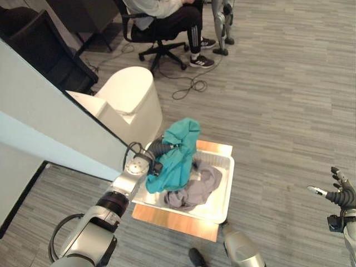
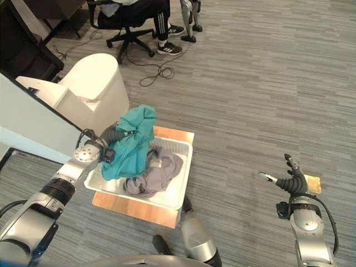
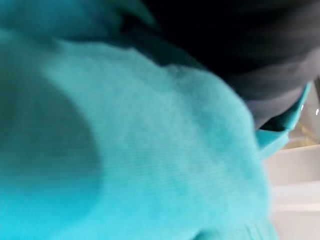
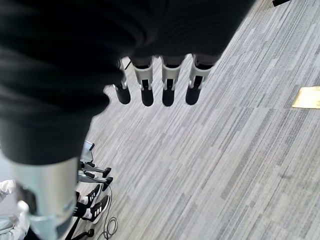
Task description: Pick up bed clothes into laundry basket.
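Teal garment [image 1: 177, 153] draped over left robot hand [image 1: 162, 148], above white tray [image 1: 225, 196].
Fingers hidden, state unclear; right robot hand [image 2: 292, 181] spread, empty, well apart.

A teal garment [image 1: 177, 156] hangs from the left hand and a grey garment [image 1: 196, 186] lies in a white basket [image 1: 222, 206] on grey-streaked flooring [image 1: 278, 94].

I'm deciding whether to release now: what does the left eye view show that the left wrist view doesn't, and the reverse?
Left eye view: the teal cloth hangs off the left arm over the white basket, its lower end at the basket's left side. A grey cloth lies in the basket. The right robot hand is open, far to the right over the floor. Left wrist view: the knit from very close, against the camera, and a pale edge past it that I cannot identify. Both: the teal cloth.
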Tool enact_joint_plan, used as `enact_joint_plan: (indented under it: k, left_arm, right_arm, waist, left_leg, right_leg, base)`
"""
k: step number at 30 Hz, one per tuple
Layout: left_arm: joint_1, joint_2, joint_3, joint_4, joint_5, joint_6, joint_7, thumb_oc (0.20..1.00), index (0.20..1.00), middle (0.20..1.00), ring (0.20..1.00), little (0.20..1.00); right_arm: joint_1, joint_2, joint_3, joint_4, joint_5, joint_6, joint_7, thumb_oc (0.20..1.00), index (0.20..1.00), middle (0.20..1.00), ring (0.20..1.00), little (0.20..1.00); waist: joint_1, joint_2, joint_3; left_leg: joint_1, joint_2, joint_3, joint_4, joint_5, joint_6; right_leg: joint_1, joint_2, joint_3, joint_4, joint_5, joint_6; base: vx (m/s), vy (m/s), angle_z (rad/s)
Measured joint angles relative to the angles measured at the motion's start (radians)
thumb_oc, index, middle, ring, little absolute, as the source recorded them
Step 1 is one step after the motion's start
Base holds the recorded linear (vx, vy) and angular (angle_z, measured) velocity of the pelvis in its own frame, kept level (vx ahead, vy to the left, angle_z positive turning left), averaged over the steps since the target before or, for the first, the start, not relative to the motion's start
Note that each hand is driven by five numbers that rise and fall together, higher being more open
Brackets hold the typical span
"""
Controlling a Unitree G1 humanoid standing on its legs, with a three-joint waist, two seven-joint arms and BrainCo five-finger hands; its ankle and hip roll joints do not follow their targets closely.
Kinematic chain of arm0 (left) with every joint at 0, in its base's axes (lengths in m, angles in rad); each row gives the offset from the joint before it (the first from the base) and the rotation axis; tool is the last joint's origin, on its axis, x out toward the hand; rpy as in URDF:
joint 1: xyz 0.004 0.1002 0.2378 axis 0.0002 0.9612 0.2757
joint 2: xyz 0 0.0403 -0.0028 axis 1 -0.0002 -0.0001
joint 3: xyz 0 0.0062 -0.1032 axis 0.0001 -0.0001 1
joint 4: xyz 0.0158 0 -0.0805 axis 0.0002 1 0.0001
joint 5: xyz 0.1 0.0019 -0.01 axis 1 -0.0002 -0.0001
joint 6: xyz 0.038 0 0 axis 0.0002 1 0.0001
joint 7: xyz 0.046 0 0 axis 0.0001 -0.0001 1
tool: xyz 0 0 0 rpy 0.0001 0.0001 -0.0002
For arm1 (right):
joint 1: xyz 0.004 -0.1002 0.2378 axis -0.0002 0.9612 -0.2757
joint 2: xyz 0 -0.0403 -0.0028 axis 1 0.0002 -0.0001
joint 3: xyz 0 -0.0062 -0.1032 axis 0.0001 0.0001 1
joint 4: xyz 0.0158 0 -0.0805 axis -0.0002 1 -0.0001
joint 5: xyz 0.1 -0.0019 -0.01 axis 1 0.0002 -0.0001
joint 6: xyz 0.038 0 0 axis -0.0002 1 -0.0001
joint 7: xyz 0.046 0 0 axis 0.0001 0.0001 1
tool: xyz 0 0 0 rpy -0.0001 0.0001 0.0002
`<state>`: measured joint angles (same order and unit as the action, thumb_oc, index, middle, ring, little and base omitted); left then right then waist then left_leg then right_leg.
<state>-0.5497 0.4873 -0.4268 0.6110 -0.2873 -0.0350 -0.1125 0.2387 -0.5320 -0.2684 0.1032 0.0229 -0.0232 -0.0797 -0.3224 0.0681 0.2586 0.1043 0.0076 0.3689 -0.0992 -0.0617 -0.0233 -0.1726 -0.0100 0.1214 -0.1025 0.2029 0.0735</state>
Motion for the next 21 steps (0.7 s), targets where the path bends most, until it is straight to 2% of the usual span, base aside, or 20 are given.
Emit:
enact_joint_plan:
  k: [2, 6, 11, 12, 13, 14, 18, 21]
  left_arm:
    - [-0.002, -0.065, -0.003, 0.080, 0.061, -0.006, -0.001, 0.200, 0.200, 0.200, 0.200, 0.200]
    - [-0.002, -0.132, -0.034, 0.218, 0.179, 0.001, -0.001, 0.200, 0.200, 0.200, 0.200, 0.200]
    - [0.007, -0.199, -0.038, 0.314, 0.243, 0.002, 0.023, 0.200, 0.200, 0.200, 0.200, 0.200]
    - [0.006, -0.216, -0.036, 0.326, 0.268, 0.001, 0.029, 0.244, 0.244, 0.244, 0.244, 0.244]
    - [0.006, -0.224, -0.039, 0.325, 0.280, 0.001, 0.030, 0.771, 0.771, 0.771, 0.771, 0.771]
    - [0.004, -0.229, -0.040, 0.322, 0.305, 0.000, 0.032, 1.000, 1.000, 1.000, 1.000, 1.000]
    - [0.004, -0.225, -0.043, 0.290, 0.322, 0.001, 0.033, 1.000, 1.000, 1.000, 1.000, 1.000]
    - [0.007, -0.184, -0.066, 0.175, 0.350, 0.000, 0.031, 1.000, 1.000, 1.000, 1.000, 1.000]
  right_arm:
    - [-0.017, -0.001, 0.016, -0.011, 0.000, 0.000, 0.001, 1.000, 1.000, 1.000, 1.000, 1.000]
    - [-0.047, 0.000, 0.048, -0.028, 0.000, -0.001, 0.004, 1.000, 1.000, 1.000, 1.000, 1.000]
    - [-0.050, 0.000, 0.088, -0.032, -0.001, -0.001, 0.004, 1.000, 1.000, 1.000, 1.000, 1.000]
    - [-0.050, 0.000, 0.091, -0.035, -0.001, -0.001, 0.005, 1.000, 1.000, 1.000, 1.000, 1.000]
    - [-0.051, 0.000, 0.091, -0.039, -0.001, -0.001, 0.005, 1.000, 1.000, 1.000, 1.000, 1.000]
    - [-0.051, -0.001, 0.091, -0.043, -0.002, -0.001, 0.005, 1.000, 1.000, 1.000, 1.000, 1.000]
    - [-0.052, -0.001, 0.091, -0.050, -0.003, -0.002, 0.010, 1.000, 1.000, 1.000, 1.000, 1.000]
    - [-0.056, -0.001, 0.089, -0.051, -0.005, -0.003, 0.023, 1.000, 1.000, 1.000, 1.000, 1.000]
  waist:
    - [0.001, -0.001, 0.008]
    - [-0.001, -0.010, 0.019]
    - [0.000, -0.024, 0.031]
    - [0.003, -0.024, 0.031]
    - [0.003, -0.024, 0.031]
    - [0.003, -0.024, 0.031]
    - [0.004, -0.021, 0.032]
    - [0.014, -0.013, 0.036]
  left_leg:
    - [-0.014, -0.001, 0.004, 0.000, 0.000, 0.000]
    - [-0.039, -0.003, 0.018, 0.000, 0.000, 0.000]
    - [-0.045, -0.001, 0.030, 0.000, -0.002, -0.002]
    - [-0.044, 0.000, 0.031, 0.000, -0.002, -0.003]
    - [-0.044, 0.000, 0.032, 0.000, -0.003, -0.004]
    - [-0.044, 0.000, 0.031, 0.000, -0.003, -0.004]
    - [-0.039, 0.000, 0.031, 0.000, -0.003, -0.004]
    - [-0.032, 0.001, 0.031, 0.000, -0.003, -0.004]
  right_leg:
    - [-0.016, 0.002, 0.008, -0.001, 0.002, 0.002]
    - [-0.047, 0.004, 0.021, 0.000, 0.005, 0.006]
    - [-0.056, 0.011, 0.031, 0.001, 0.009, 0.003]
    - [-0.057, 0.012, 0.032, 0.001, 0.009, 0.002]
    - [-0.057, 0.012, 0.032, 0.001, 0.009, 0.003]
    - [-0.056, 0.012, 0.032, 0.001, 0.009, 0.003]
    - [-0.052, 0.011, 0.030, -0.001, 0.009, 0.002]
    - [-0.046, 0.010, 0.026, -0.001, 0.005, -0.003]
  base:
    - [-0.08, -0.001, -0.08]
    - [-0.03, -0.003, -0.11]
    - [0.01, 0.002, -0.07]
    - [0.02, -0.001, -0.04]
    - [0.00, 0.000, 0.00]
    - [0.00, 0.000, 0.00]
    - [0.00, 0.000, 0.00]
    - [0.03, -0.009, 0.00]
